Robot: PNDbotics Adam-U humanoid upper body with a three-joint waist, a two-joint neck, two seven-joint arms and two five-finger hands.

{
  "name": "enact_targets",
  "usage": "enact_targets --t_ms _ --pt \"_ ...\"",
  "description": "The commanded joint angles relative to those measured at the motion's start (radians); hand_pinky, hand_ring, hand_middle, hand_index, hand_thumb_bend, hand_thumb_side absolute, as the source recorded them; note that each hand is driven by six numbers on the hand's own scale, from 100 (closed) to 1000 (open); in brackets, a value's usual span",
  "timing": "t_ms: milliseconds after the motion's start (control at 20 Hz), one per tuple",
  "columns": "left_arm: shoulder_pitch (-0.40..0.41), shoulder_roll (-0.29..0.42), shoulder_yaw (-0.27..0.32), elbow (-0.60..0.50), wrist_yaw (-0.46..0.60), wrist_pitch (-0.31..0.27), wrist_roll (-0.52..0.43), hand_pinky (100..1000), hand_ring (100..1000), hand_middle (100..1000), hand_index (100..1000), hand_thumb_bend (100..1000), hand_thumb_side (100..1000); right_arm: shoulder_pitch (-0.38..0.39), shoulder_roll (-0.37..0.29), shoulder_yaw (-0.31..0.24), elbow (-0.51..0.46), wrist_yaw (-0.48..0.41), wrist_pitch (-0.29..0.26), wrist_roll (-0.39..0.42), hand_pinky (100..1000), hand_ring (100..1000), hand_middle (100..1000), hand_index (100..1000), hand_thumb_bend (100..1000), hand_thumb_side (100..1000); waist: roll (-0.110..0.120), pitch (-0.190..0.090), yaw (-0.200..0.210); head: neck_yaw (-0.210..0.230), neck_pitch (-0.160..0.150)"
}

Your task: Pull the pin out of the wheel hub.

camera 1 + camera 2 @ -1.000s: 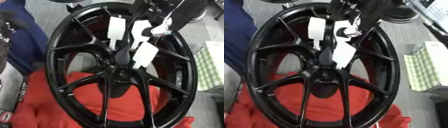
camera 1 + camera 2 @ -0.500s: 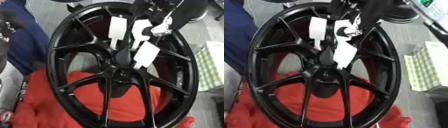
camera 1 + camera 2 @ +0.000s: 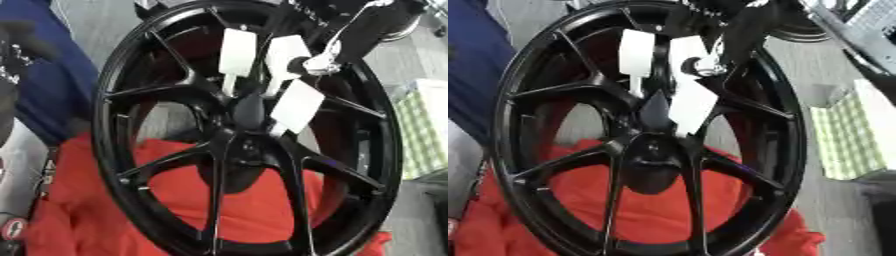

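A black multi-spoke wheel (image 3: 131,165) stands nearly upright on a red cloth. At its hub (image 3: 245,145) a dark tapered pin (image 3: 656,111) sticks out toward me. My right hand (image 3: 322,60) reaches in from the upper right over the rim. Three separate white tags stand around the pin, and my dark fingertip is at the middle one. Fingers and thumb are not closed round the pin. My left hand shows at the left edge of the left eye view.
The red cloth (image 3: 262,200) fills the lower part behind the spokes. A blue garment (image 3: 52,95) lies left of the rim, with my dark blurred left hand at the left edge. A green checked cloth (image 3: 842,140) lies on the right, dark equipment at top right.
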Motion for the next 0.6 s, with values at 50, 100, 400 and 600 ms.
enact_targets --t_ms 50,100,400,600 --pt "-0.008 0.016 0.002 -0.015 -0.004 -0.002 -0.005 847 606 535 735 100 659 -0.023 -0.017 -0.025 -0.012 0.022 0.063 0.08 830 917 796 865 356 100 0.011 -0.016 -0.003 0.0 -0.004" --pt "-0.009 0.015 0.001 -0.015 -0.004 -0.002 -0.006 847 606 535 734 100 659 -0.023 -0.016 -0.025 -0.01 0.023 0.062 0.081 828 915 789 861 356 100 0.011 -0.015 -0.003 -0.001 -0.005" --pt "-0.014 0.013 0.0 -0.015 -0.004 -0.003 -0.011 847 607 536 734 100 658 -0.019 -0.012 -0.014 0.011 0.02 0.052 0.093 829 916 785 857 359 100 0.01 -0.007 0.001 -0.005 -0.009" --pt "-0.016 0.014 0.0 -0.015 -0.003 -0.004 -0.012 846 607 536 734 100 658 -0.018 -0.008 -0.013 0.027 0.022 0.048 0.093 827 915 782 855 358 100 0.009 -0.005 0.003 -0.006 -0.011"
